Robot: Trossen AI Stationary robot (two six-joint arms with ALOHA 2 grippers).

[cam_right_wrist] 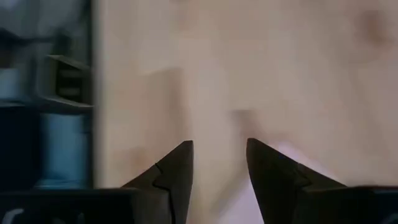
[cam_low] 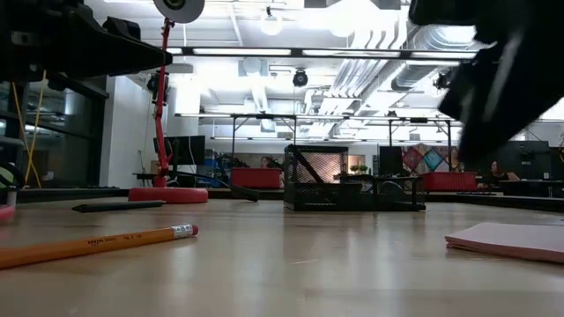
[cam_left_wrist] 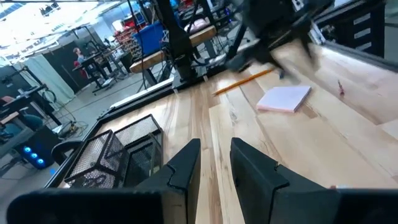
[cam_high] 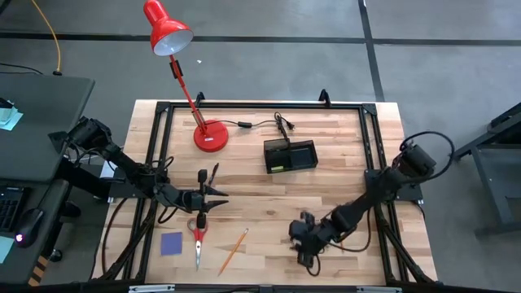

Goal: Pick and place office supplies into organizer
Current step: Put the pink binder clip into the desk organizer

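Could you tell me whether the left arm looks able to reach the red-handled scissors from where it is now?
Probably yes: the left gripper, jaws apart and empty, hovers well above the table near the scissors, with nothing between them.

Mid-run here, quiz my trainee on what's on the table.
1. True or false: the orange-yellow wooden pencil lies inside the black mesh organizer tray.
2. Which lies nearest the blue square pad? A: red-handled scissors. B: red desk lamp. C: the tray.
3. Fill in: the square sticky pad by the open right tool is ___.
Key: 1 false; 2 A; 3 pink.
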